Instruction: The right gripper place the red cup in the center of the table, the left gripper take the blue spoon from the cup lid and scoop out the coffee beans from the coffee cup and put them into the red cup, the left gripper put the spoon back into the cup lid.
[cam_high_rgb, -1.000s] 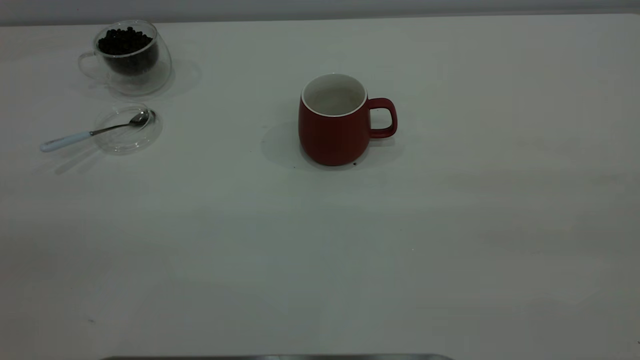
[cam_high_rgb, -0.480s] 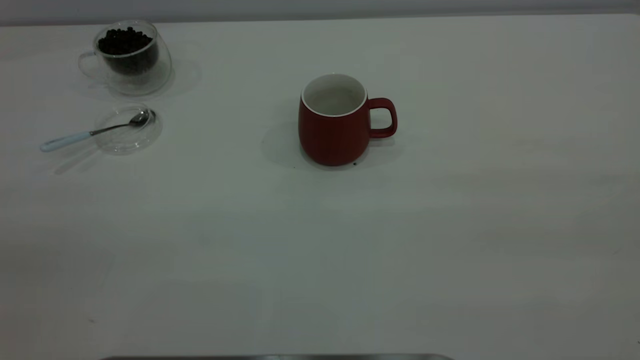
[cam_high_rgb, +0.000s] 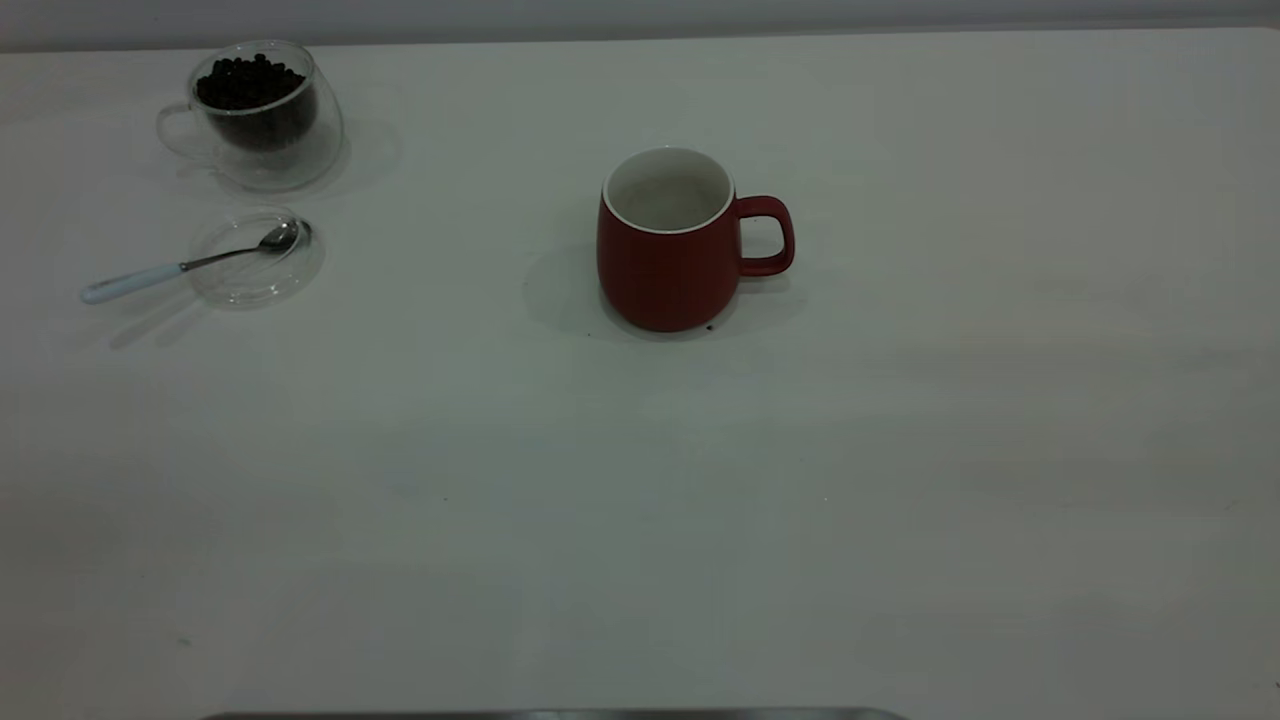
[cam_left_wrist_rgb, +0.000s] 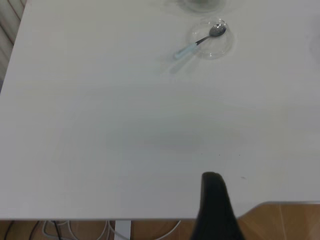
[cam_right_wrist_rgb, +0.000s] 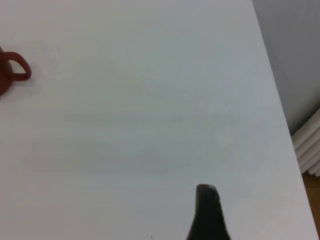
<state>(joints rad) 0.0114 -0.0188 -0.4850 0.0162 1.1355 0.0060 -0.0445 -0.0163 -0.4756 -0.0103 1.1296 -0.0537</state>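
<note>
Spoon (cam_high_rgb: 180, 266) sits bowl-in-lid (cam_high_rgb: 256, 256), handle poking out toward the table's (cam_high_rgb: 700, 520) left edge, far across from the left claw (cam_left_wrist_rgb: 216, 210). Can't tell if either claw's spread. Red cup (cam_high_rgb: 668, 240) is already centered.

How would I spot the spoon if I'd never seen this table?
Look at the white table's far left corner, where a glass cup holds dark beans. Just in front of it lies a clear round lid. The spoon rests its shiny bowl in that lid, its pale blue handle sticking out over the table.
</note>
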